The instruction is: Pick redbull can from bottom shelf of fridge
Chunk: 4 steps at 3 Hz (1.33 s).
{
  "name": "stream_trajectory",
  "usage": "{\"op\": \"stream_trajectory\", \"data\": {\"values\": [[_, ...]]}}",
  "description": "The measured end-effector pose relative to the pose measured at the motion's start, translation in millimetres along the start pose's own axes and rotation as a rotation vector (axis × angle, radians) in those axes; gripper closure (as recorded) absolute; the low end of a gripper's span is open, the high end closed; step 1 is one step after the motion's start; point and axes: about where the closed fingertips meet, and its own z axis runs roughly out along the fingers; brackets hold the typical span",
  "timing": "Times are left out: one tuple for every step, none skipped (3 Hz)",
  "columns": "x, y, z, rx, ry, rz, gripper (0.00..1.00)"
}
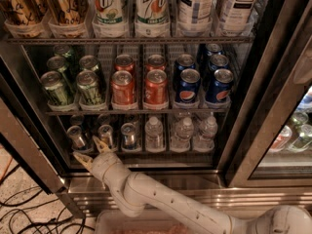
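The fridge (146, 183) stands with its door open and several racks of drinks inside. On the bottom shelf (161, 154) several slim silver redbull cans stand in the left lanes: one at the left (78, 137), one in the middle (106, 134) and one to the right (129, 135), with more behind them. My gripper (88, 150) is at the shelf's front rail, low on the left, between the left and middle cans. Its two fingers are spread open in a V and hold nothing. The right fingertip (97, 142) overlaps the base of the middle can.
Small clear water bottles (183, 133) fill the bottom shelf's right lanes. Green (90, 87), red (156, 87) and blue (187, 86) soda cans stand on the rack above. A glass door's frame (29, 152) is at the right. Cables (19, 213) lie on the floor.
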Motion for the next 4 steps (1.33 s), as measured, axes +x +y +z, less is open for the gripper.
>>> {"op": "stream_trajectory", "data": {"values": [[-8,2,8,-0.023,-0.019,-0.013,0.34],[-11,5,17,-0.049,-0.029,-0.016,0.34],[-11,10,29,-0.083,-0.038,-0.008,0.35],[-8,8,39,-0.100,-0.050,0.015,0.35]]}}
